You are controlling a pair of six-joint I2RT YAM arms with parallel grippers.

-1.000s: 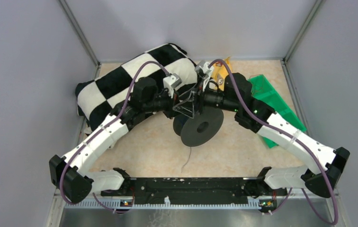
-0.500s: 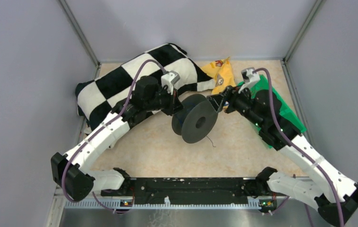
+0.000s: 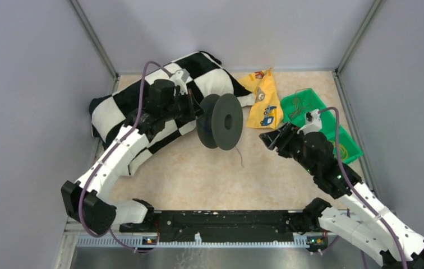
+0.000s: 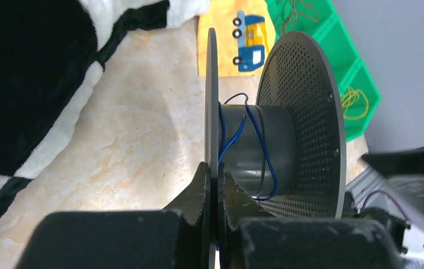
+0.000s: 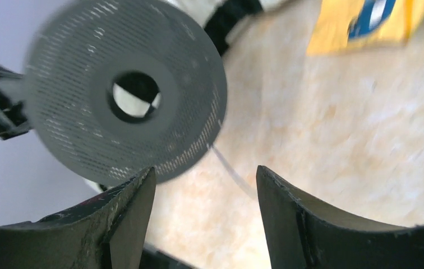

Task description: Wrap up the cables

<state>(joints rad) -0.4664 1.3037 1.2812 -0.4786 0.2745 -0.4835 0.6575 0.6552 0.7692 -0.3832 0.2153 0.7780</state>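
Beige marbled tabletop inside grey walls. Nearest, we find the right gripper with jaws spread wide and empty, well apart from the spool. We find the spool held on edge above the table, one flange pinched tight in the left gripper. The cables, thin blue strands, loop loosely round its hub, one end hanging below. Beyond lie a checkered blanket, a yellow cloth and a green tray.

Left gripper on spool flange; cables around hub
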